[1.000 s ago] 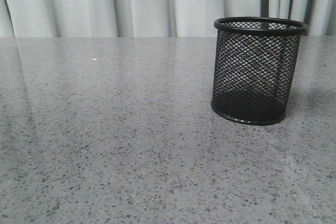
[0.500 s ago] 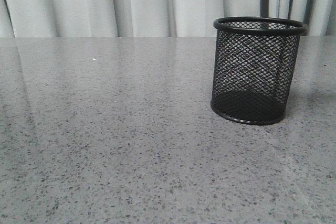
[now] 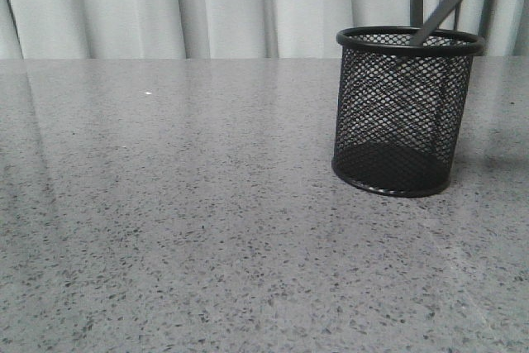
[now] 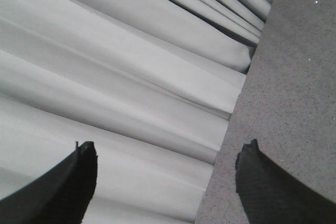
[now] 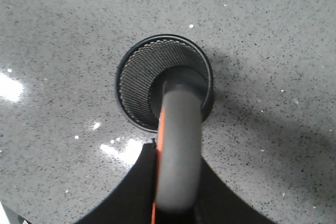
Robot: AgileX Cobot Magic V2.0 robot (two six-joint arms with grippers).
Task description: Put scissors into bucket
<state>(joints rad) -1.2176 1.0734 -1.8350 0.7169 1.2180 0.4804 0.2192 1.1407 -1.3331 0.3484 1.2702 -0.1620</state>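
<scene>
Since half a second ago the scissors (image 3: 446,4) have tilted and dropped: one slanted dark blade tip above the bucket at the upper edge then, now one slanted dark line with the tips just at or inside the rim of the bucket (image 3: 403,112) and the orange rivet at the front view's upper edge. Handles are out of the front view. Bucket stands upright on the right side of the grey speckled table (image 3: 207,229), unmoved. Right wrist view looks down along a grey handle loop (image 5: 178,156) with an orange edge, directly over the bucket's open mouth (image 5: 142,85); mesh floor visible inside. Right gripper (image 5: 176,198) is clamped on the scissors' handle, dark finger bodies on either side of the loop. Left gripper (image 4: 165,182) is off to the side, jaws spread wide, nothing between them; its view shows pale curtain (image 4: 115,77) folds and a strip of table edge.
</scene>
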